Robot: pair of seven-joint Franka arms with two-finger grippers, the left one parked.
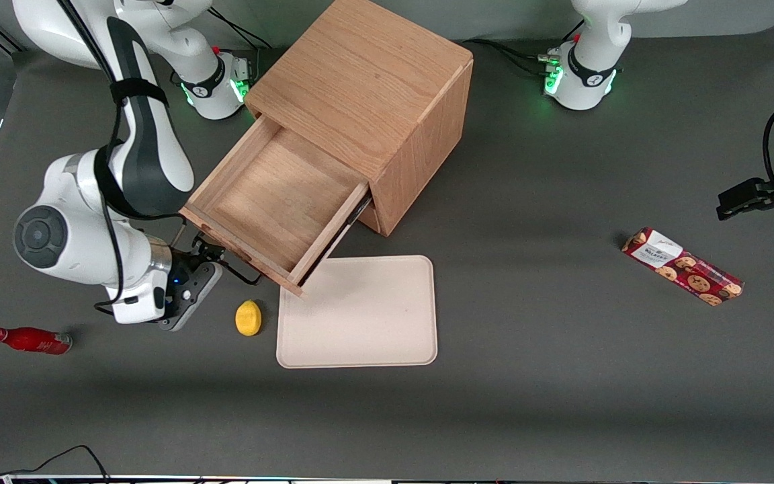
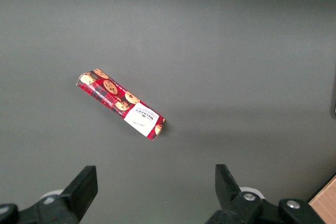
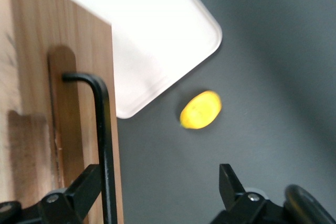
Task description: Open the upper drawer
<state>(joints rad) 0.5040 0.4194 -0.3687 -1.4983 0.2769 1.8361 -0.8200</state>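
Front view: the upper drawer [image 1: 278, 202] stands pulled well out of the cabinet [image 1: 367, 101], its bare floor showing, its front overhanging a corner of the tray [image 1: 358, 312]. The pincer [image 1: 207, 259] sits at the drawer front by the black handle [image 1: 242, 272], with the lemon [image 1: 248, 317] on the desk [image 1: 528, 376] just beside. A red bottle [image 1: 27, 339] lies toward the working arm's end, a cookie box [image 1: 682, 266] toward the parked arm's. The drawer looks about as far out as it should go; a good finish is to stop pulling, keep the fingers spread and back straight off the handle without dragging it sideways. The lower drawer is hidden under the upper one.

Left wrist view: the cookie box [image 2: 121, 104] on the desk and a corner of the cabinet.

Right wrist view: the pincer [image 3: 157, 195] is open, one finger [image 3: 79, 190] against the handle [image 3: 102, 145], the other apart over the desk. The lemon [image 3: 200, 109] is blurred; the tray [image 3: 152, 40] is cut off.
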